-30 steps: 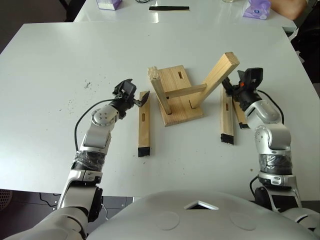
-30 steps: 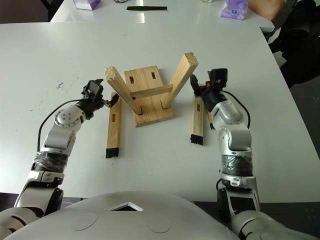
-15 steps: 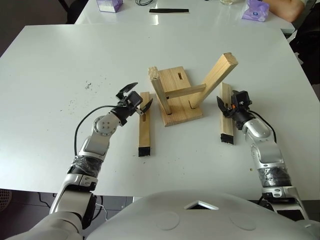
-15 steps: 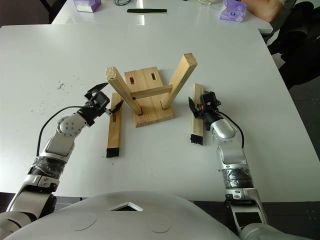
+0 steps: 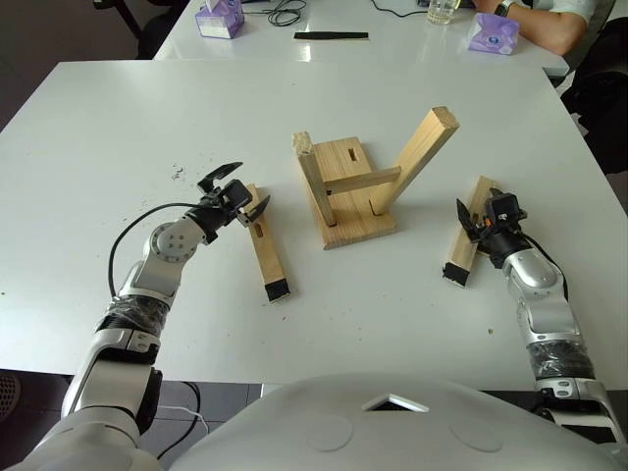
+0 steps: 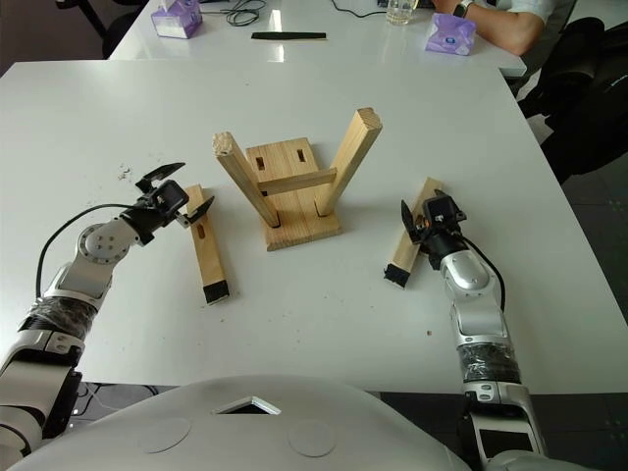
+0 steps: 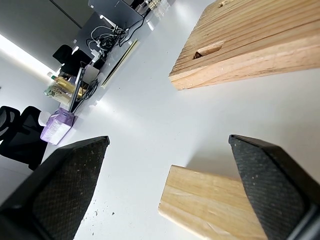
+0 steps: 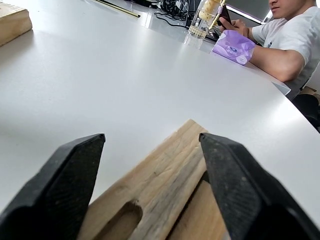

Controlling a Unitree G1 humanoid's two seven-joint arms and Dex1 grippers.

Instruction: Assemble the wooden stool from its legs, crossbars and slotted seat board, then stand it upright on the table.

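Observation:
The slotted seat board (image 5: 355, 218) lies flat mid-table with two legs (image 5: 316, 184) (image 5: 420, 154) standing in it, joined by a crossbar (image 5: 365, 180). A loose leg (image 5: 264, 245) with a black tip lies to its left. My left gripper (image 5: 249, 187) is open astride that leg's far end (image 7: 215, 206), fingers (image 7: 65, 187) on either side. To the right lie a second black-tipped leg (image 5: 465, 237) and another piece partly beneath it. My right gripper (image 5: 477, 207) is open over that leg's far end (image 8: 155, 185), fingers (image 8: 240, 182) apart around it.
Dark crumbs (image 5: 177, 173) dot the table left of my left gripper. On the table behind are tissue packs (image 5: 220, 17) (image 5: 491, 32), a black strip (image 5: 332, 35) and a glass (image 5: 443, 10). A person's arm (image 5: 546, 26) rests at the back right.
My left gripper has swung left, turning the loose leg's far end leftward. My right gripper came down from the raised leg and pushed the right-hand pieces outward, now slanted. The head camera shifted.

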